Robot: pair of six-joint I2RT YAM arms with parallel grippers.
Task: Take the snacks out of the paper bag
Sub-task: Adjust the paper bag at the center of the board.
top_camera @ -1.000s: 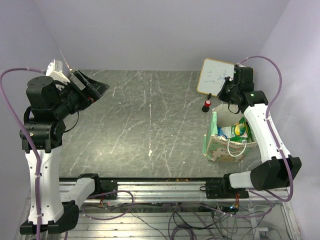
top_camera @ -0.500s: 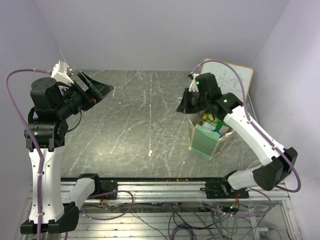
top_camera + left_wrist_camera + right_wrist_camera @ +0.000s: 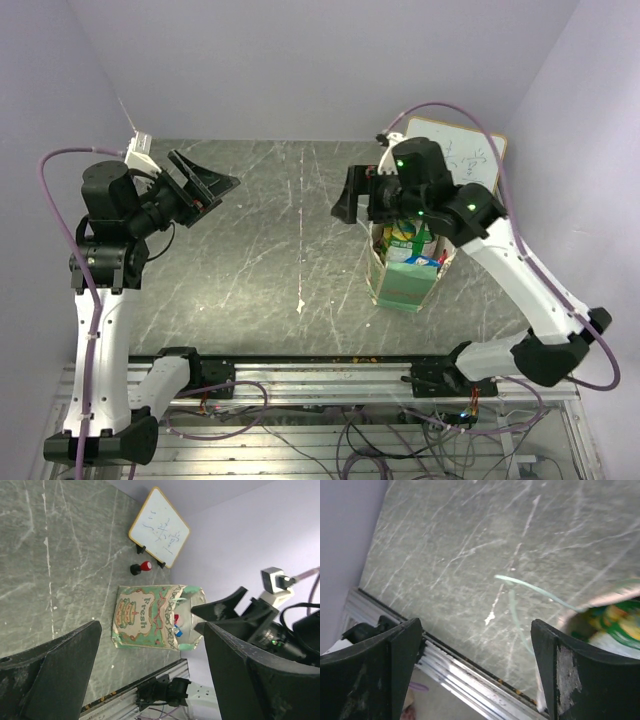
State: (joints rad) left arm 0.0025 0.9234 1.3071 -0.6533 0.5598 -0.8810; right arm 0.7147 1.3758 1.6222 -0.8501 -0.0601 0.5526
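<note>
Paper bag (image 3: 398, 288) stood upright, snacks (image 3: 408, 240) inside. Right claw (image 3: 356, 206) hung apart, empty, at rim, likely for reach-in. Left claw (image 3: 213, 188) apart, clear.

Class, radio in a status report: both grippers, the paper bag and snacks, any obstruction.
Left gripper open, empty, raised far left. Right gripper open, empty, beside paper bag rim. Bag upright, snacks inside, none out. Mouth unobstructed.

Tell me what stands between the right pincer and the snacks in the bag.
Nothing but the paper bag's own rim. The open right pincer hangs beside the bag's mouth; the snacks lie uncovered inside, open from above.
</note>
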